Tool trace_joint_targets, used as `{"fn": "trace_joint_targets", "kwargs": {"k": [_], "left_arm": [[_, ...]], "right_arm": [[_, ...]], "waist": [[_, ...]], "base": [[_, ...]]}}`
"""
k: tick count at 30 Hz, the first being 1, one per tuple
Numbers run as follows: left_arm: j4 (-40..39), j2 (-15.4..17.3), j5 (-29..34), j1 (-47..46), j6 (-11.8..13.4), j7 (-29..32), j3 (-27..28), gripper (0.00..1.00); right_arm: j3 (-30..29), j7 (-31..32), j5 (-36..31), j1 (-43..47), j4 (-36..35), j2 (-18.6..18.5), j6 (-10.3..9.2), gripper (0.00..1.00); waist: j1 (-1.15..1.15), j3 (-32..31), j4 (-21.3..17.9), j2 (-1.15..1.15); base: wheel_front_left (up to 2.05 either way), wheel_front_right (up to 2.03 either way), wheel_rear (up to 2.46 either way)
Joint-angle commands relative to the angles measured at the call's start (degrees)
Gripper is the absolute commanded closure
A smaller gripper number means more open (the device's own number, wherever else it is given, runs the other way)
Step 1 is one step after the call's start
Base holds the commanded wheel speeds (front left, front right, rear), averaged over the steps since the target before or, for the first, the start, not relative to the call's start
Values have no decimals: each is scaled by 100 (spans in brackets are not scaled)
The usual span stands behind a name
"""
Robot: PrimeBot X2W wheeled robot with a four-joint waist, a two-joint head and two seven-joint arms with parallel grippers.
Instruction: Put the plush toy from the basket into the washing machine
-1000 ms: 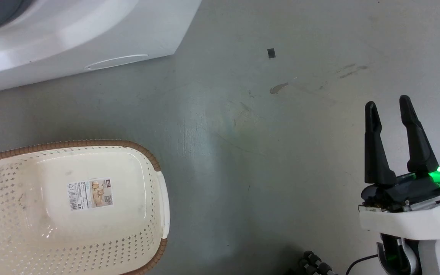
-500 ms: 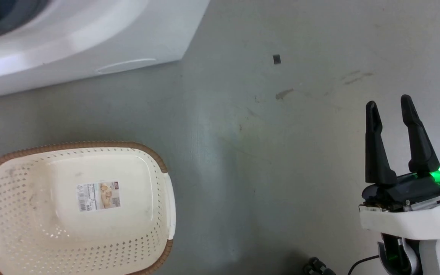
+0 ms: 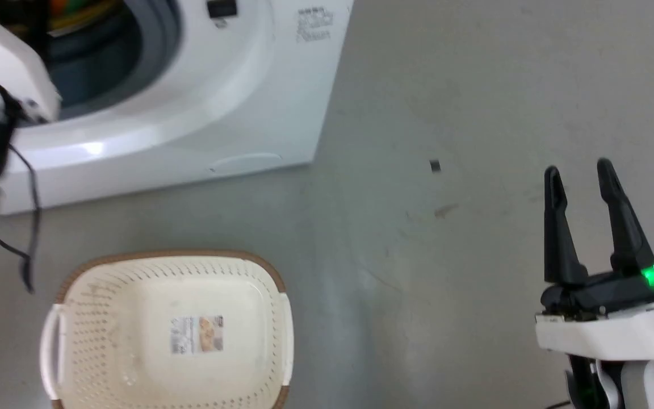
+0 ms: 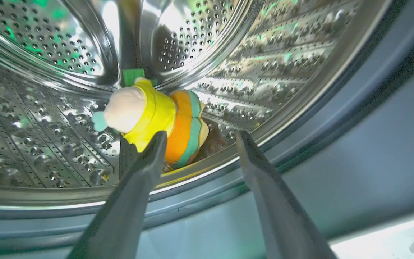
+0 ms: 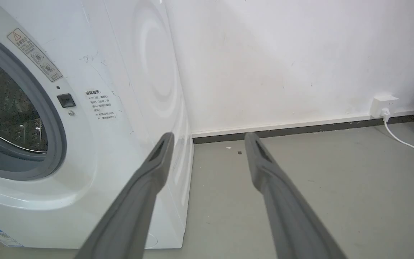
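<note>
I see the plush toy lying inside the washing machine, on its steel drum; my left gripper is spread wide, holding nothing; my right gripper hangs parted over the floor; the basket shows its barcode sticker.

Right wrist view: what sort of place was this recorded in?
Probably a laundry corner in a plain room, perhaps a test space: a white front-loading washing machine stands on a bare grey floor by a white wall with a socket, and a cream perforated basket sits before it.
</note>
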Motion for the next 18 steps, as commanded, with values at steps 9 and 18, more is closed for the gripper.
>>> {"fn": "trace_joint_targets", "kwargs": {"k": [9, 18], "left_arm": [[-662, -565, -115, 1546, 345, -1413, -90, 0], [-2255, -879, 10, 3296, 927, -1592, 31, 0]], "right_arm": [[-204, -25, -257, 637, 142, -1, -4, 0], [-332, -25, -351, 1179, 147, -1, -4, 0]], "waist": [[0, -1512, 770, 0], [0, -2260, 1217, 0]], "base": [[0, 0, 0], [0, 0, 0]]}}
